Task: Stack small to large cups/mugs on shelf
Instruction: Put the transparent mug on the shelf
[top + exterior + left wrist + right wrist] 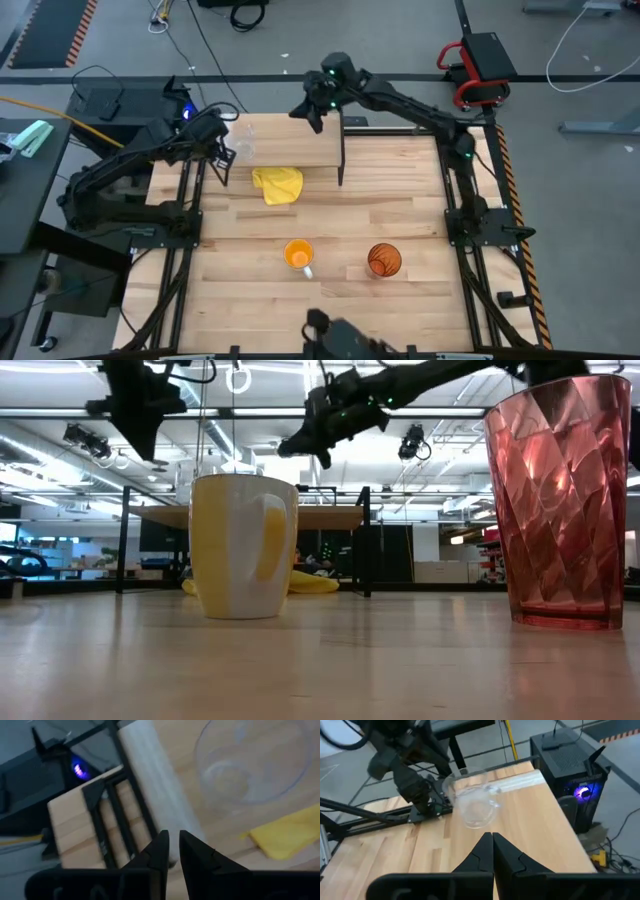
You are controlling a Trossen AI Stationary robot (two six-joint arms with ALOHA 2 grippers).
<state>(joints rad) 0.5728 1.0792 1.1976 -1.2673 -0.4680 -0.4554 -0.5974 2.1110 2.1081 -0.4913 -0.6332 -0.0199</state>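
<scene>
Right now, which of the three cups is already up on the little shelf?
The small clear glass, standing near the shelf's whitish end. The orange mug and the amber tumbler stand on the table.

Overhead straight down, low view level (both share orange mug (297,254))

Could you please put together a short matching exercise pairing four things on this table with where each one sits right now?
Things:
1. clear glass
2. orange mug
3. amber tumbler
4. yellow cloth

Places:
A. on the tabletop just in front of the shelf
B. on the shelf board, near its whitish end
C. on the tabletop's near part, toward the right arm's side
D. on the tabletop's near part, about midway across, left of the tumbler

Pairs: 1-B, 2-D, 3-C, 4-A
</scene>
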